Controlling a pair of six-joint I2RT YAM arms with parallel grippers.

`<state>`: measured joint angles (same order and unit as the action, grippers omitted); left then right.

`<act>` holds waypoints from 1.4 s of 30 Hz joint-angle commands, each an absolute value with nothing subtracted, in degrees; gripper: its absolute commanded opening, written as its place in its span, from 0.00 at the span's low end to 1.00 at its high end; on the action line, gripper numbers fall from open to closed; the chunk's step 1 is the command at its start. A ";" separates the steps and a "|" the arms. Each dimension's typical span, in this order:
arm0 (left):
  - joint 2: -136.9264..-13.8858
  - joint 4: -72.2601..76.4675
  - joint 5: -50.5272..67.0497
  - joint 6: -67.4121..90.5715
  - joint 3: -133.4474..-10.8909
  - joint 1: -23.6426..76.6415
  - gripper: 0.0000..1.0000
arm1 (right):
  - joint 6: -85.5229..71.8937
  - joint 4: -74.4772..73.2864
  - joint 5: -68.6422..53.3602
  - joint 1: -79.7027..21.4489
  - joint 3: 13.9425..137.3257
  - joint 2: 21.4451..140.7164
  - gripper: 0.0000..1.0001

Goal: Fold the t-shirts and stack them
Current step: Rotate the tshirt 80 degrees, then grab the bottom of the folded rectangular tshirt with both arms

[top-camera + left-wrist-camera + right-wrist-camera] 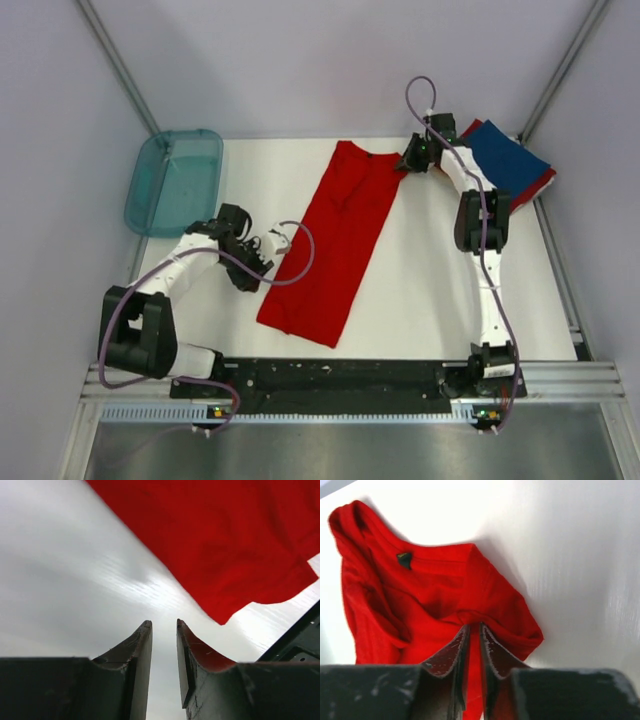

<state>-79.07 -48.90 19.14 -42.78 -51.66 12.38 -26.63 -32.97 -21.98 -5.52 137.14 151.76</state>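
Observation:
A bright red t-shirt [335, 240] lies folded into a long strip down the middle of the white table [430, 270]. My right gripper [413, 158] is at the strip's far right corner, just starting to open over the red cloth [435, 595]; in the right wrist view the fabric lies beneath the fingertips of the right gripper [474, 625]. My left gripper [277, 242] sits low beside the strip's left edge. In the left wrist view the left gripper [164, 625] is narrowly open with only bare table between its fingers, and the red t-shirt [225, 540] lies just ahead, untouched. A folded navy t-shirt [508, 160] rests on a folded red one [545, 182] at the back right.
A translucent teal tray [150, 195] stands at the back left corner. Grey enclosure walls and metal posts ring the table. A black rail [340, 375] with both arm bases runs along the near edge.

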 commanded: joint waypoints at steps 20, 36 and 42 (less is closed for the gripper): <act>-71.90 -50.27 26.46 -68.19 -38.68 23.55 0.55 | 20.45 7.62 -42.35 -30.03 50.24 77.47 0.56; -70.58 -40.25 17.49 -70.66 -28.83 24.08 0.45 | 40.43 1.65 -21.45 -66.26 36.56 81.12 0.58; -70.49 -43.58 18.36 -67.95 -29.61 24.61 0.11 | 38.93 5.37 -20.04 -69.87 38.14 87.79 0.56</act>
